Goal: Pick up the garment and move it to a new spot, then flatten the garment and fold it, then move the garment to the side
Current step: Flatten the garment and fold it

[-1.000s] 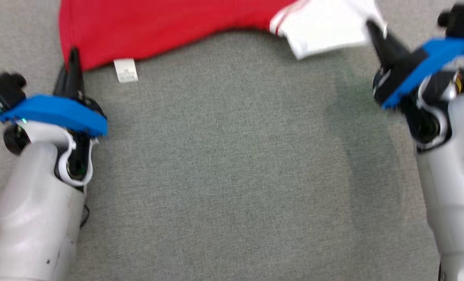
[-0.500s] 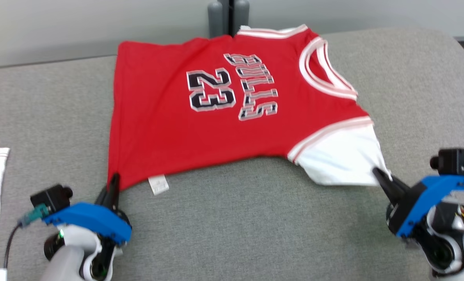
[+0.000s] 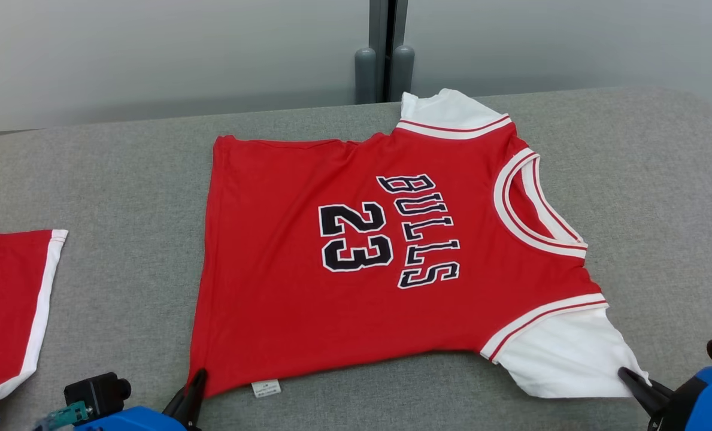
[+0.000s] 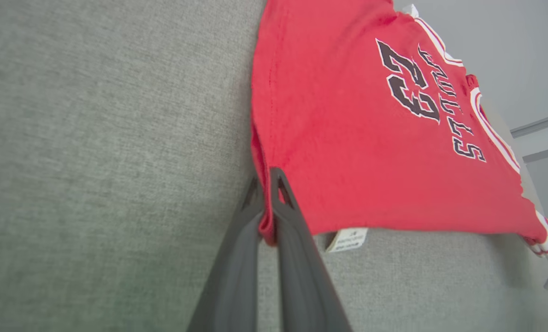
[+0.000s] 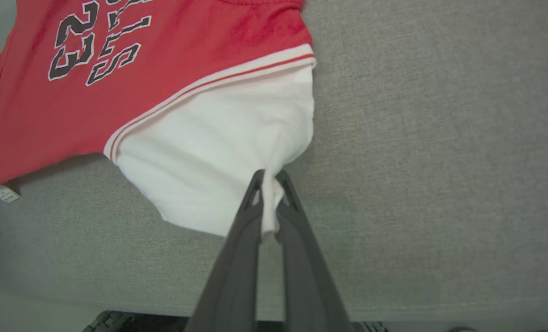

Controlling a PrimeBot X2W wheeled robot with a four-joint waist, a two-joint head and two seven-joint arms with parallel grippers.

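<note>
Flattening step (so it seems). Spread print-up on grey fabric-covered desk (image 3: pixel 104 179): red fabric jersey with white sleeves (image 3: pixel 332 305). Clamped shut on its hem corner, left hand (image 4: pixel 267 177); on a sleeve tip, right hand (image 5: pixel 269 177). Needs next gentle outward pull, then release.

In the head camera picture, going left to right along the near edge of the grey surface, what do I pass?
Second red garment → left gripper, pinching the jersey's red corner → care label → white sleeve → right gripper, pinching that sleeve.
</note>
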